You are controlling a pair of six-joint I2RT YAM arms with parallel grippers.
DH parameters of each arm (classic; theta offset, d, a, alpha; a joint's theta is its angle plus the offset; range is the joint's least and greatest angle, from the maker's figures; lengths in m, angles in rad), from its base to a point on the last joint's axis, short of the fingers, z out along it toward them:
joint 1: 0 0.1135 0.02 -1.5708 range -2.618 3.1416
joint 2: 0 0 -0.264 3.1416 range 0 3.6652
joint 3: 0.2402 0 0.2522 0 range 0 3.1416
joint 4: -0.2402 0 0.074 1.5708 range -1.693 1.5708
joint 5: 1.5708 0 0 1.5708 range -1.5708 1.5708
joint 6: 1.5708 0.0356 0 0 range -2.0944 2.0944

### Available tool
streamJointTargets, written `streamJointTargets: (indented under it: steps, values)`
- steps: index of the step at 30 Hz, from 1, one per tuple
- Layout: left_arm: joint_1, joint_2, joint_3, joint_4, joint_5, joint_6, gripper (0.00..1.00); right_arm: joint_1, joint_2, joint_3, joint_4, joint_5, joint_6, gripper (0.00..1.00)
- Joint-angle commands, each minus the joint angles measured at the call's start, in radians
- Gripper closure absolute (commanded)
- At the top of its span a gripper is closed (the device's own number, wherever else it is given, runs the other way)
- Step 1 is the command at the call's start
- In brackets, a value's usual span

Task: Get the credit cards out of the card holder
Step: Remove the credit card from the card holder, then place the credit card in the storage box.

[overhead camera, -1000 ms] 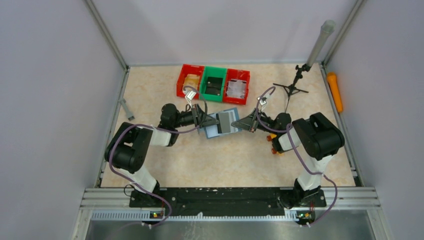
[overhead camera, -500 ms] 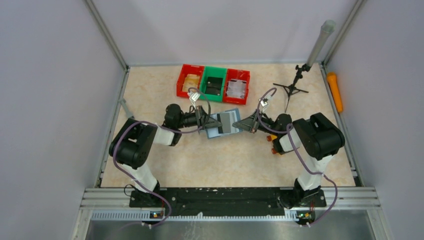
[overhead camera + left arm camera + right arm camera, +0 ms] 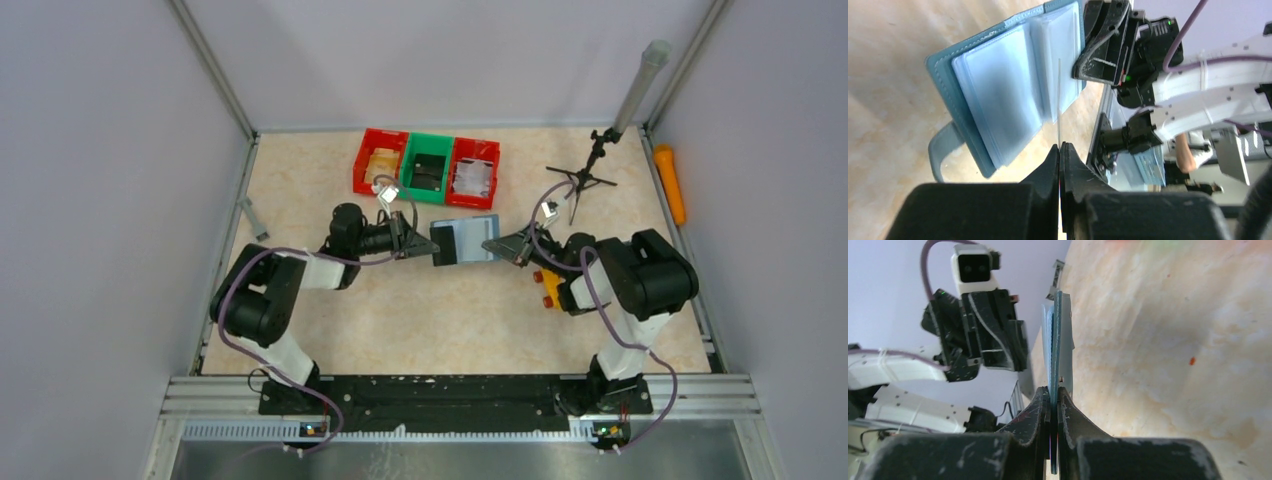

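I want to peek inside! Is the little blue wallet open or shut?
Open: the card holder is spread out, with its pale clear pockets facing the left wrist camera.

Open table [image 3: 420, 310] nr side of card holder [image 3: 475, 238] (bins [image 3: 424, 198] just beyond it), tripod [image 3: 583, 178] far-right.

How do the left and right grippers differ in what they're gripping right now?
The left gripper pinches a thin dark grey credit card, edge-on in its wrist view; the right gripper pinches the edge of the teal-blue folding card holder. Seen from above, the left is at the holder's left end, the right at its right end. Both are shut and face each other across the open holder.
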Motion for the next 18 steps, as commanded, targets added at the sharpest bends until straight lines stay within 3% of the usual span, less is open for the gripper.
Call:
streamJointTargets:
  steps: [1,3,5,10,18]
  values:
    - [0.027,-0.191,0.002,-0.278,-0.159,0.221,1.0,-0.023,-0.029,0.037,-0.069,0.045,-0.089,1.0]
    - [0.026,-0.286,0.011,-0.485,-0.327,0.345,1.0,-0.024,-0.01,0.046,-0.091,0.045,-0.091,1.0]
    - [0.026,-0.367,-0.004,-0.577,-0.462,0.406,1.0,-0.024,0.009,0.059,-0.114,0.04,-0.089,1.0]
    - [0.021,-0.497,-0.047,-0.624,-0.644,0.464,1.0,-0.024,0.034,0.082,-0.206,0.044,-0.11,1.0]
    - [-0.041,-0.475,0.047,-0.692,-0.835,0.574,1.0,-0.019,0.001,0.111,-0.389,0.068,-0.192,1.0]
